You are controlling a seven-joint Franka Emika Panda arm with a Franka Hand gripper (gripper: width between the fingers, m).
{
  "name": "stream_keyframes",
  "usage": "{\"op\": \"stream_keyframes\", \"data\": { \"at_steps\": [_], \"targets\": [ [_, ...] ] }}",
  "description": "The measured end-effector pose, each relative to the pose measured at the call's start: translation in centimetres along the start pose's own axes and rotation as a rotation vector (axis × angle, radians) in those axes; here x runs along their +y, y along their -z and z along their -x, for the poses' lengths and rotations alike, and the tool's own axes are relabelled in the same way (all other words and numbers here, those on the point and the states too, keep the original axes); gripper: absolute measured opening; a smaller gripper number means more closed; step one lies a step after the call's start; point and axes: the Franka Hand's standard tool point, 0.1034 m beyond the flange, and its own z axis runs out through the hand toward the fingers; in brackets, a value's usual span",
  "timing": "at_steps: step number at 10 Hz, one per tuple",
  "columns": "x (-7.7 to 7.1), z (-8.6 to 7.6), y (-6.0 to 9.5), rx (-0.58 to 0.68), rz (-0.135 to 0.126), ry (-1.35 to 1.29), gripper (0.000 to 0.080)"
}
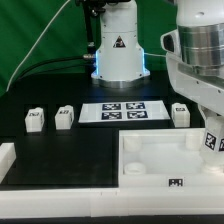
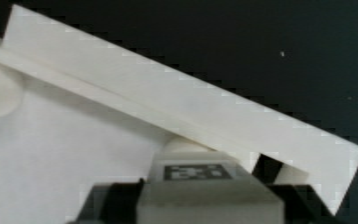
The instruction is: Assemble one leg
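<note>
The tray [image 1: 150, 165] lies nearest on the black surface [image 1: 60, 150]. Over its 4 o'clock corner the fingers [image 2: 123, 205] are clamped on a leg [image 2: 197, 172], whose tag faces the wrist camera. Farther back sit three loose legs [image 1: 34, 120], two at 9 o'clock of the marker board [image 1: 122, 111] and one at 3 o'clock.

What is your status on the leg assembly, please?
Gripper shut on the leg. Leg at the tray part's rim, exterior view's right. Three other legs and marker board lie clear of it.
</note>
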Motion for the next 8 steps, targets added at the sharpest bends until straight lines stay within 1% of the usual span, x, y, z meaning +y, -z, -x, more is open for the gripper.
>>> {"op": "stream_keyframes", "data": {
  "at_steps": [1, 2, 3, 4, 7, 8],
  "targets": [
    [0.01, -0.04, 0.0, 0.0, 0.0, 0.04, 0.0423],
    [-0.01, 0.07, -0.02, 0.0, 0.0, 0.042, 0.0423],
    [-0.01, 0.06, -0.02, 0.001, 0.001, 0.103, 0.0558],
    [0.0, 0.04, -0.01, 0.001, 0.001, 0.202, 0.0623],
    [0.02, -0.04, 0.0, 0.001, 0.001, 0.52, 0.0644],
    [0.11, -0.11, 0.01, 0.008, 0.016, 0.658, 0.0648]
  ]
}}
